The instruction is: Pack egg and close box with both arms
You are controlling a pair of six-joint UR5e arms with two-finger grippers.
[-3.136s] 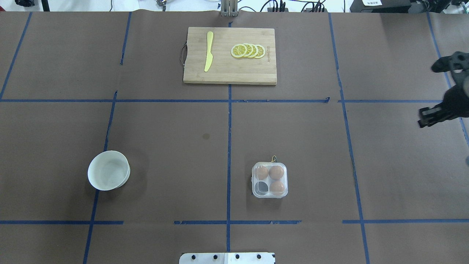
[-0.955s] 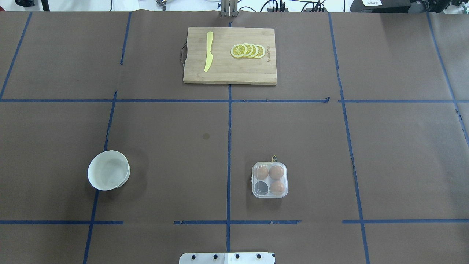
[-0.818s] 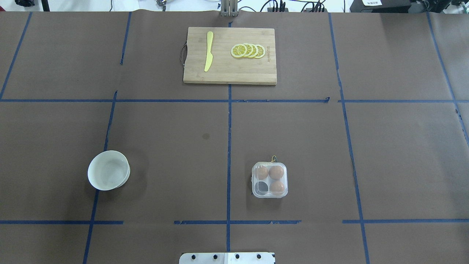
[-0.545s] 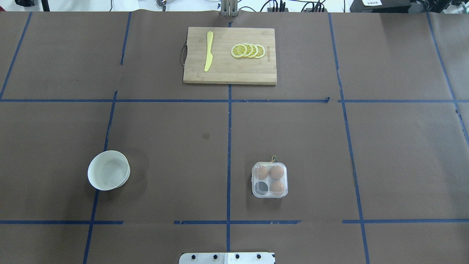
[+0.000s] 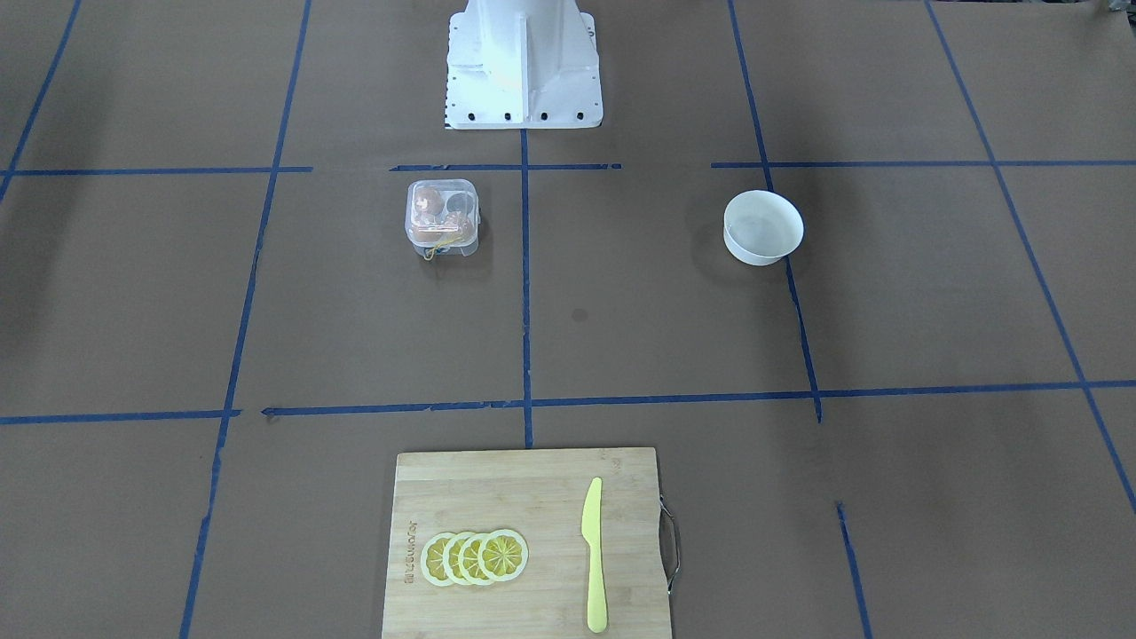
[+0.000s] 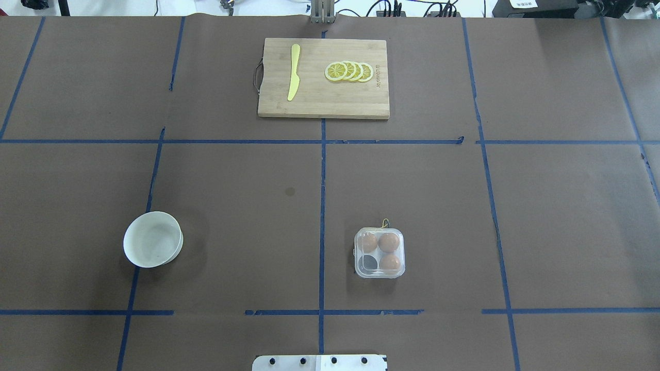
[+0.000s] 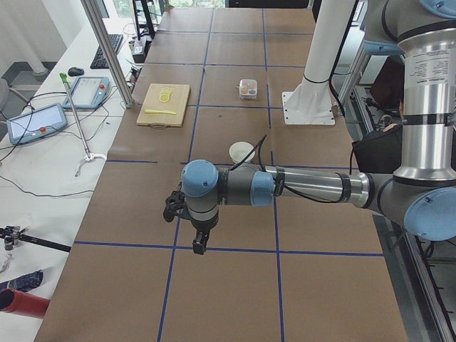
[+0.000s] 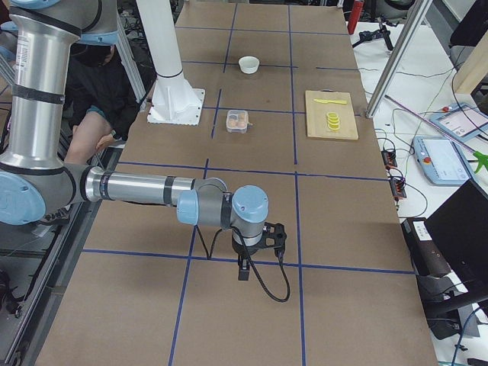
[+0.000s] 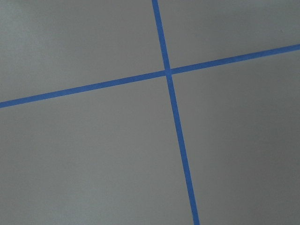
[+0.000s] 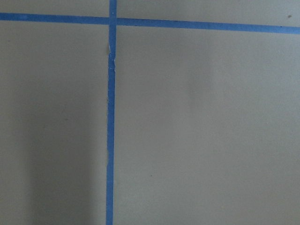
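Far out on the robot's left, the left gripper (image 7: 188, 226) hangs over the brown table (image 6: 232, 206) by a cross of blue tape (image 9: 168, 72). Its fingers are wide open. Looking from above, a white bowl (image 6: 153, 239) sits at about 8 o'clock from the middle of the table. At 12 o'clock lies a wooden cutting board (image 6: 323, 103) with a yellow knife (image 6: 294, 72) and a row of lemon slices (image 6: 349, 71). The box (image 6: 379, 253) sits at about 5 o'clock, with nothing touching it. Three brown eggs (image 6: 389, 242) are inside. The corner at 7 o'clock holds no egg. Its clear lid looks closed, and a yellow string (image 6: 384, 223) pokes out at 12 o'clock. Far out on the robot's right, the right gripper (image 8: 259, 245) hangs over the paper too, and it is wide open.
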